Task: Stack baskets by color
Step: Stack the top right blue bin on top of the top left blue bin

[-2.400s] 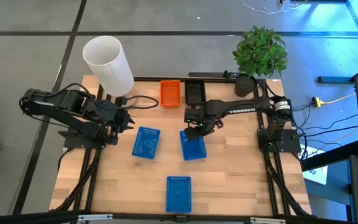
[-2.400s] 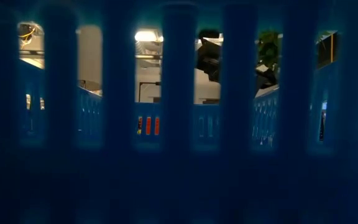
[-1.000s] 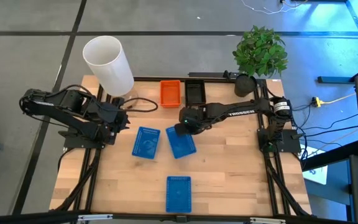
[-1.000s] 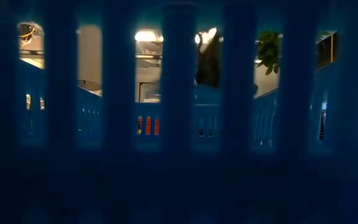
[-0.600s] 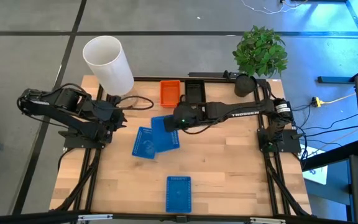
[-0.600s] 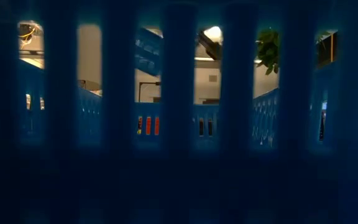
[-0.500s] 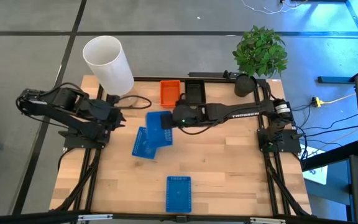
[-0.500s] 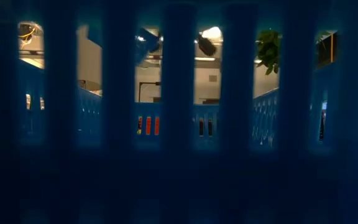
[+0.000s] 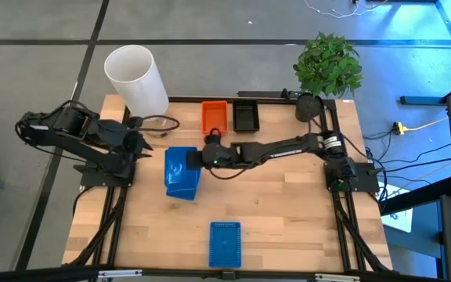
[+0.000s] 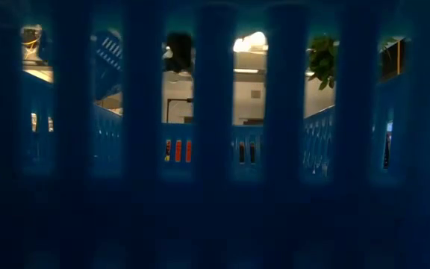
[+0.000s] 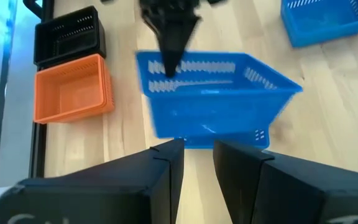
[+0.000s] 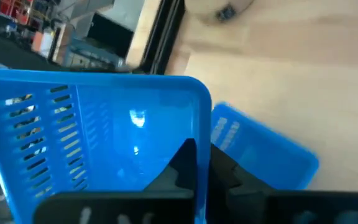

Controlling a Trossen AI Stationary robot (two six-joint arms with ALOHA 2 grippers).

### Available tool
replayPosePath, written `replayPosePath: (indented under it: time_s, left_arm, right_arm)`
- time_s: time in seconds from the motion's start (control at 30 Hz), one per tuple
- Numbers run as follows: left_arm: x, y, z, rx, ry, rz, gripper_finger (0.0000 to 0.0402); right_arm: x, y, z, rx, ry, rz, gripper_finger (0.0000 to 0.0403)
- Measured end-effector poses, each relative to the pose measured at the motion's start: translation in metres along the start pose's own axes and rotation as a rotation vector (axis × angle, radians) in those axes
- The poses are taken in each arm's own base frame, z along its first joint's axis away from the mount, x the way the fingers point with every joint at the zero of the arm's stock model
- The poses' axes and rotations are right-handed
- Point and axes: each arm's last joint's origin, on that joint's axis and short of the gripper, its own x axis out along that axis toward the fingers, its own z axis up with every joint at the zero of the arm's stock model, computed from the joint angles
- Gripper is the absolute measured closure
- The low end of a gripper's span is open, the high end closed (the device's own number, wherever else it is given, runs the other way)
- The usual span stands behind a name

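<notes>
The right gripper (image 9: 196,159), pinched on the thin rim of a blue mesh basket (image 9: 181,167), holds it over another blue basket (image 12: 263,155) mid-table, while the left gripper (image 11: 196,163) waits slightly parted; the plastic looks light, probably flexing, so rim grips suit.

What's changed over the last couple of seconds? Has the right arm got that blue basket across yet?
The right gripper, shut on the carried blue basket, has lifted it off the table's middle and swung it left; it now hangs over the other blue basket, not yet let go. The left gripper drew back slightly. The near blue basket, orange basket and black basket stayed put.
</notes>
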Motion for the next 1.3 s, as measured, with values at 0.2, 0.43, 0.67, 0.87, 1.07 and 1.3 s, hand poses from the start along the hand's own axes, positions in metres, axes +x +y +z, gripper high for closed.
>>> replayPosePath:
  time_s: [0.2, 0.43, 0.67, 0.87, 1.07, 1.3]
  left_arm:
    - [-0.005, 0.001, -0.003, -0.005, -0.022, 0.001, 0.0324]
    - [-0.007, 0.001, -0.004, -0.007, -0.027, 0.001, 0.0324]
    - [-0.006, 0.001, -0.004, -0.006, -0.026, 0.001, 0.0324]
    - [-0.006, 0.001, -0.004, -0.006, -0.026, 0.001, 0.0324]
    - [-0.006, 0.001, -0.004, -0.006, -0.026, 0.001, 0.0324]
    - [-0.006, 0.001, -0.004, -0.006, -0.026, 0.001, 0.0324]
  right_arm:
    - [0.021, -0.010, -0.016, 0.001, 0.078, -0.025, 0.0402]
    - [0.024, -0.017, -0.022, 0.021, 0.114, -0.104, 0.0402]
    - [0.021, -0.026, -0.030, 0.025, 0.189, -0.199, 0.0402]
    - [0.020, -0.029, -0.030, 0.004, 0.236, -0.214, 0.0402]
    - [0.021, -0.033, -0.027, 0.009, 0.294, -0.235, 0.0395]
    - [0.023, -0.036, -0.018, 0.008, 0.337, -0.224, 0.0368]
